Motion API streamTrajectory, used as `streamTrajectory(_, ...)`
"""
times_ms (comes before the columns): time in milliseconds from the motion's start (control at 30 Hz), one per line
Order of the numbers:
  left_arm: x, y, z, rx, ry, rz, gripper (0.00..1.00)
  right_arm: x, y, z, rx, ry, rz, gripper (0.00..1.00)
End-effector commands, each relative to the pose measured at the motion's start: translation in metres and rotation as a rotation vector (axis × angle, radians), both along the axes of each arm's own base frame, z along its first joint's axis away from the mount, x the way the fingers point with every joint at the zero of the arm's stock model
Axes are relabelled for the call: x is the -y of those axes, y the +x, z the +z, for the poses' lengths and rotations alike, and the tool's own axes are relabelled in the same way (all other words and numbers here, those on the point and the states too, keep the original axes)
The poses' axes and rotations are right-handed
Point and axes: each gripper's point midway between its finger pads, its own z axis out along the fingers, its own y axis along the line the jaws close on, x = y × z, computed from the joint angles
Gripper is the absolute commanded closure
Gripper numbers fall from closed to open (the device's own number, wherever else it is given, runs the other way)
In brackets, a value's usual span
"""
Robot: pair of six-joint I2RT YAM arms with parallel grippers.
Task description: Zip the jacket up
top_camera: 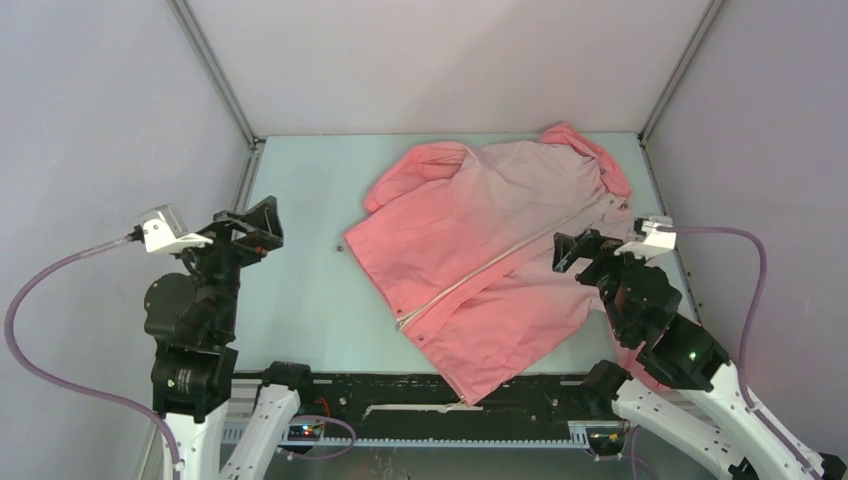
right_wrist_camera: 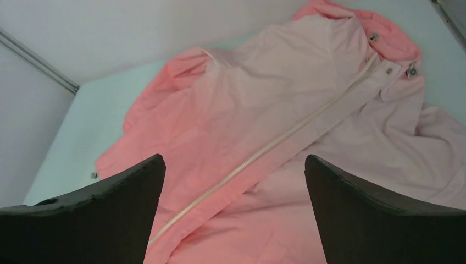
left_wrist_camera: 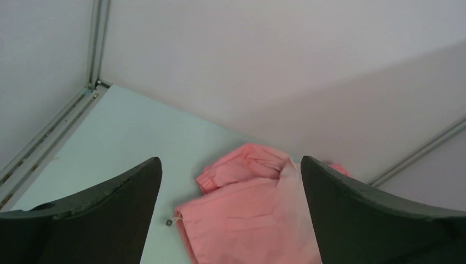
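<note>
Black, hard-cased arms stand at the near edge of the bench, each carrying a white camera block and a looping mauve cable. The left gripper hangs over bare bench by the left edge, well apart from the cloth, with its blunt dark fingers spread wide on nothing. The right gripper is over the garment near the right edge, likewise released and empty.

Matte pale grey walls close in the space on three sides, joined by thin metal rails at the corners. The bench is smooth, flat and a pale blue-green.

The jacket lies front up across the right half of the bench, from the far right corner down to the near edge. It is thin, softly creased fabric, coral pink at the hem and fading to pale pink at the shoulders. Its hood is bunched in the far right corner. One sleeve is folded along the far side and ends in a gathered cuff. A light zipper runs diagonally from collar to hem. Small dark snaps dot the collar, and a tiny toggle lies on the bench just beside the left hem corner.
</note>
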Motion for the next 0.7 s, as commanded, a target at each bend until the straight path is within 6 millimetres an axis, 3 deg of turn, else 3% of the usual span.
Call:
streamTrajectory(0,0.014,0.007,-0.014,-0.042,0.033,-0.079,0.0,-0.001,0.004,-0.016,-0.065,0.002,-0.035,0.0)
streamTrajectory(133,0.027,0.015,-0.03,-0.079,0.035,-0.144,0.0,-0.019,0.011,-0.032,-0.124,0.033,-0.007,0.0)
streamTrajectory(233,0.036,0.021,-0.045,-0.123,0.04,-0.193,0.0,-0.051,0.017,-0.052,-0.183,0.076,0.124,0.0)
streamTrajectory(433,0.045,0.031,-0.094,-0.322,0.048,-0.246,0.0,-0.121,0.011,-0.101,-0.356,0.298,0.533,0.0)
streamTrajectory(567,0.057,0.032,-0.124,-0.442,0.096,-0.329,0.0,-0.154,0.01,-0.125,-0.391,0.328,0.685,0.01)
streamTrajectory(667,0.06,0.036,-0.148,-0.499,0.095,-0.348,0.0,-0.182,0.009,-0.149,-0.516,0.3,0.713,0.05)
